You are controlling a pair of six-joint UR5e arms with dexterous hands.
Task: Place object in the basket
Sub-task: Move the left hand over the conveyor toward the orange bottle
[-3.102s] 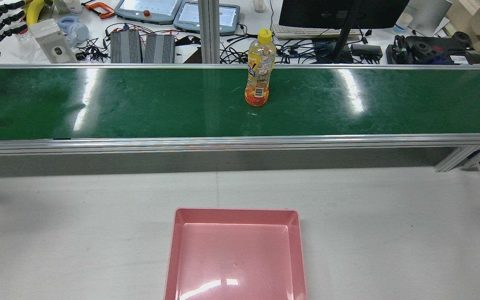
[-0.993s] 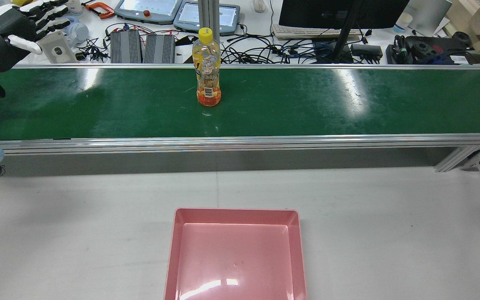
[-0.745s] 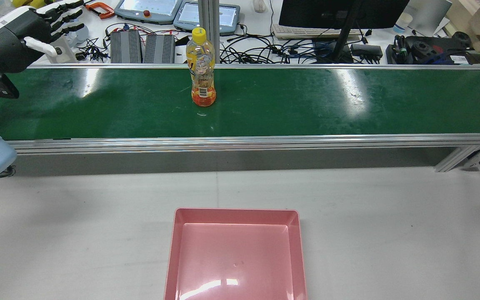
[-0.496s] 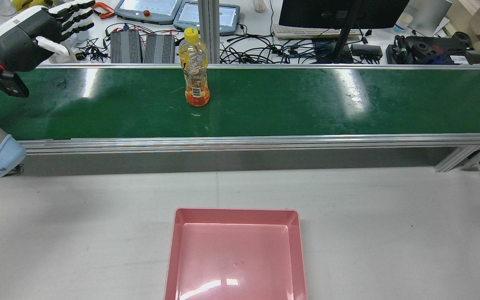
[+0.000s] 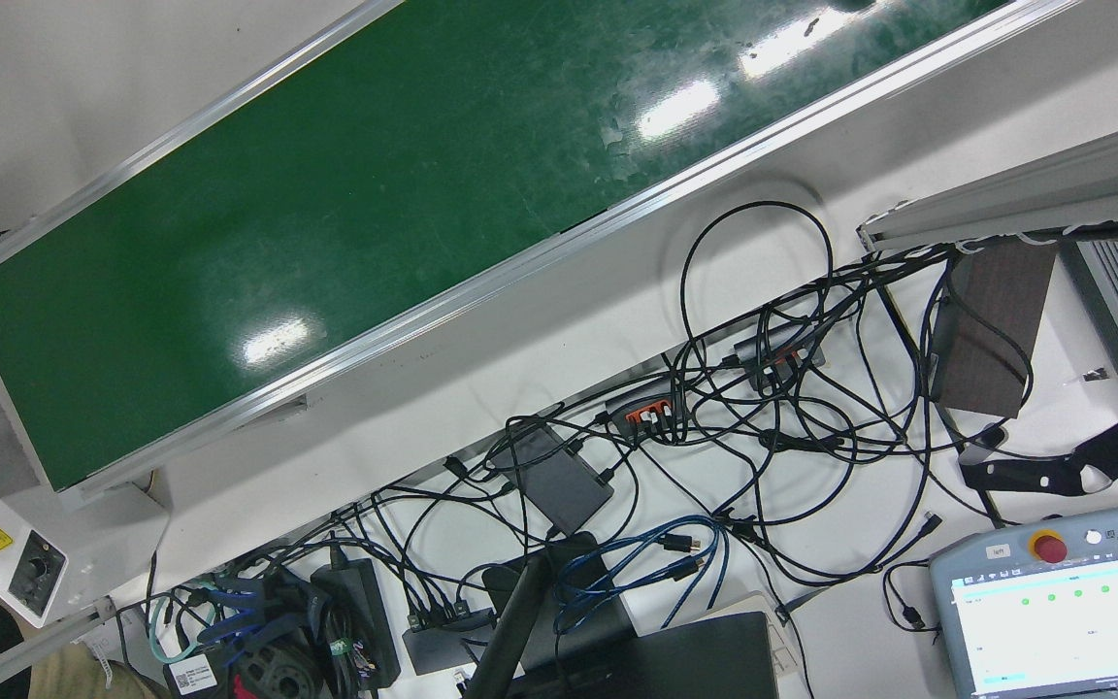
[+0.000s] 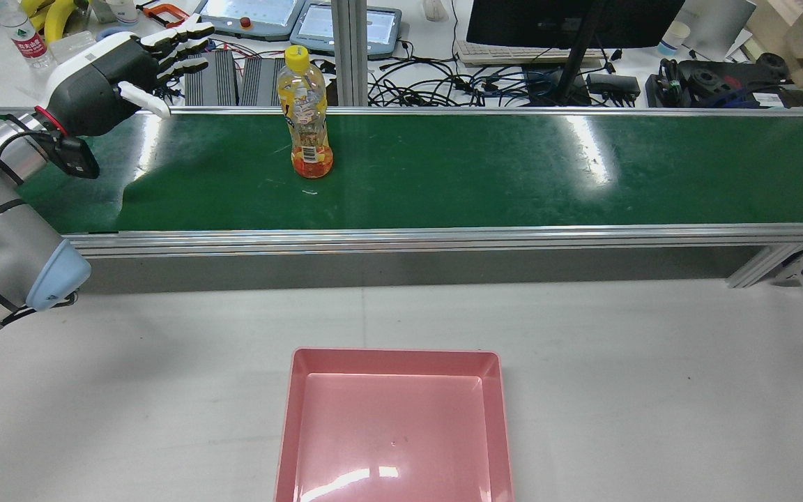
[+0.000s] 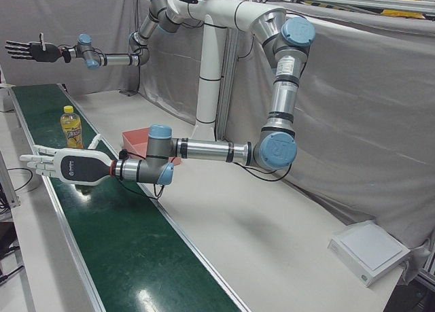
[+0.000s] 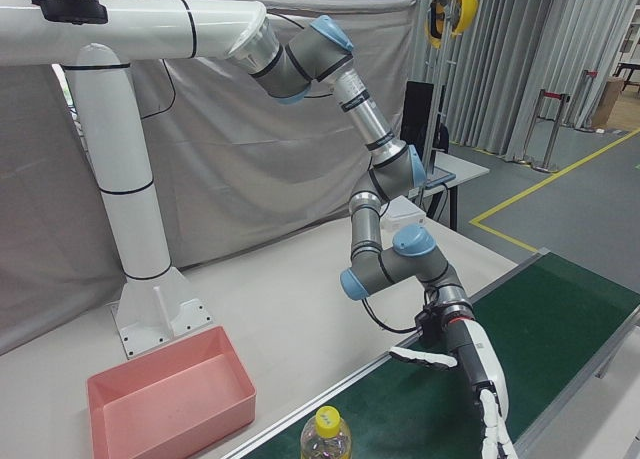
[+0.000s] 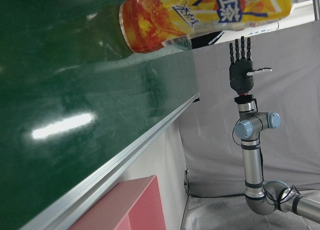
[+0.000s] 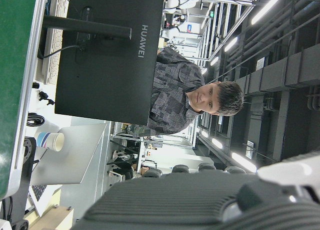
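A yellow-capped orange drink bottle (image 6: 307, 115) stands upright on the green conveyor belt (image 6: 513, 167), toward its left part. My left hand (image 6: 123, 80) hovers open over the belt's far edge, a short way left of the bottle and not touching it. The left-front view shows this hand (image 7: 68, 166) low over the belt with the bottle (image 7: 71, 128) just beyond. My right hand (image 7: 27, 50) is raised high at the belt's other end, open and holding nothing. The pink basket (image 6: 394, 354) lies on the white table in front of the belt, with nothing in it.
Beyond the belt, a desk carries a monitor (image 6: 569, 21), teach pendants (image 6: 248, 15) and tangled cables (image 5: 714, 408). The belt's aluminium rail (image 6: 401, 237) runs between the belt and the table. In the right hand view a person (image 10: 190, 97) sits behind the monitor.
The bottle has ridden the belt to the left. My left hand has come in from the left edge, moving right toward the bottle, still open.
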